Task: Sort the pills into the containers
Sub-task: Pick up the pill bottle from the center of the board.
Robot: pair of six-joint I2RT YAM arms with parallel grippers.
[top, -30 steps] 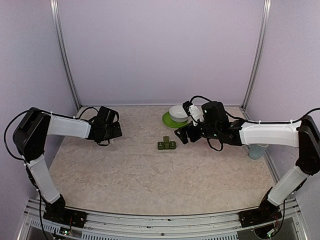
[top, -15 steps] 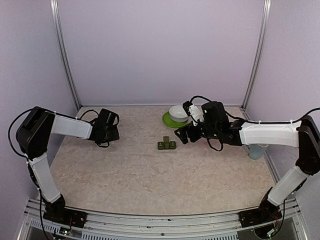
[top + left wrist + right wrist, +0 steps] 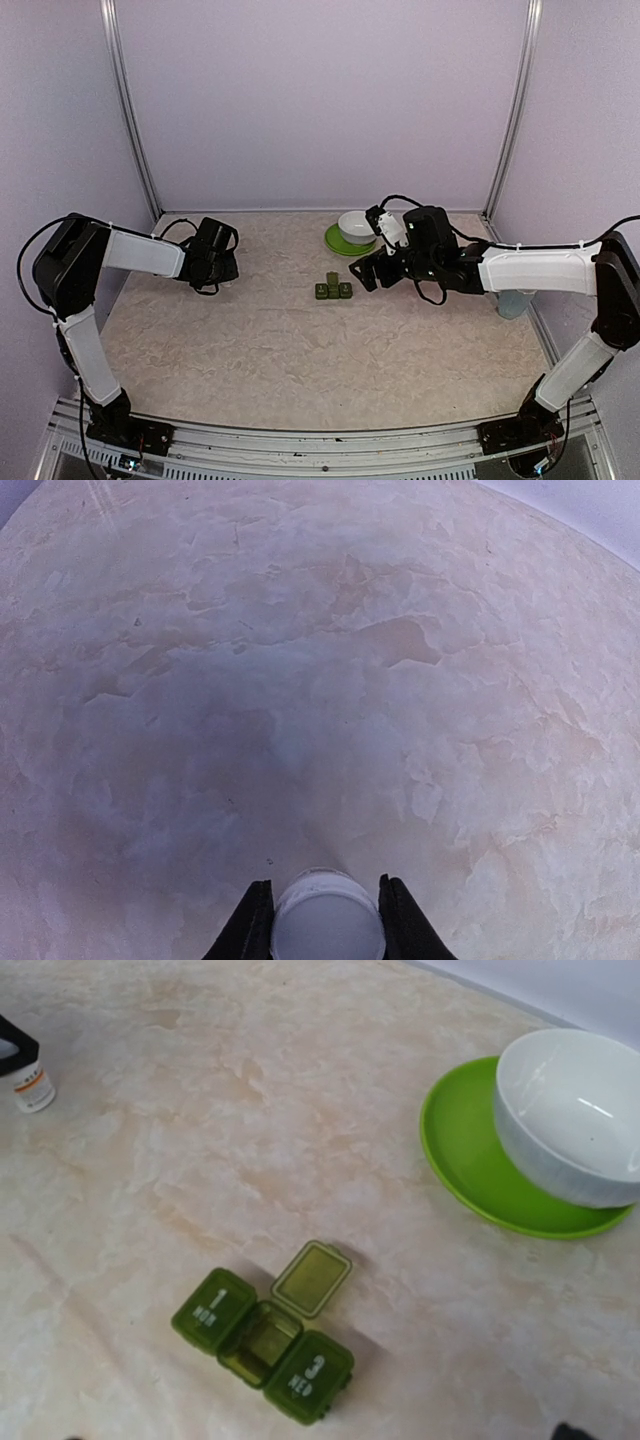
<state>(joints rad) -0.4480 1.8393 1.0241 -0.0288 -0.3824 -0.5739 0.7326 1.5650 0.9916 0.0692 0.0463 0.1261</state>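
Marbled tabletop holds the containers, middle lid open, no pill inside yet; our left tool clamps a white bottle; right tool: open and empty.

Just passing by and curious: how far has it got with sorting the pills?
Barely started. The middle lid of the containers is already open, with no pill visible inside; the other two are shut. The left claw grips a small white bottle. Filling is all left.
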